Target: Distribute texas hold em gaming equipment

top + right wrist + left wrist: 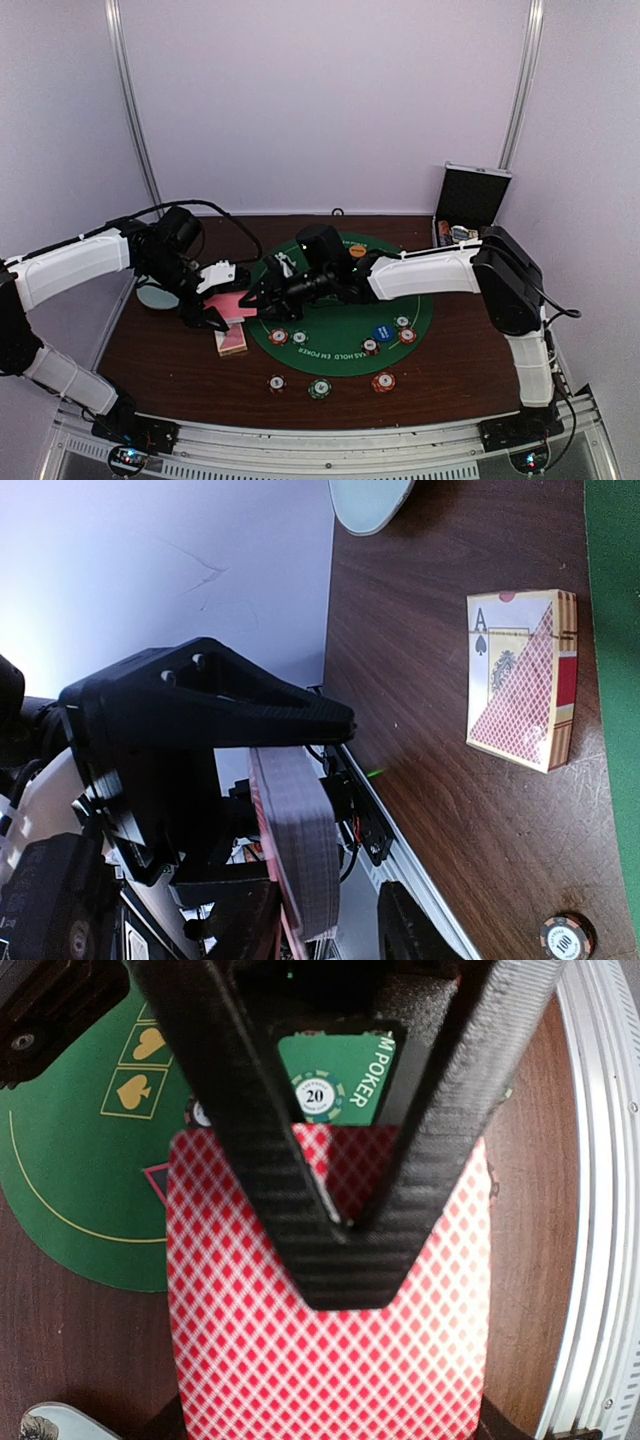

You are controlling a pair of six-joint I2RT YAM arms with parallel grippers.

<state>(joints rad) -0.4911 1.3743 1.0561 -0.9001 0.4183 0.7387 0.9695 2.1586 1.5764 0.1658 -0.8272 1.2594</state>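
Observation:
A deck of pink-red-backed playing cards [330, 1360] is held above the table, and my left gripper [345, 1228] is shut on it. My right gripper [370, 810] straddles the same deck [300, 850] edge-on. Its upper finger [230, 705] rests along the deck's top, while a gap shows at the lower finger [415, 930]. From above, the two grippers [215, 310] [262, 297] meet over the left rim of the green mat [330, 330]. Striped chips [278, 336] [370, 346] and a blue button [383, 332] lie on the mat. An orange button [357, 250] sits at its far edge.
The card box [232, 340] lies on the brown table beside the mat. Three chips [319, 388] sit in front of the mat. A pale blue dish [157, 295] is at the left edge. The open black case [470, 200] stands at the back right.

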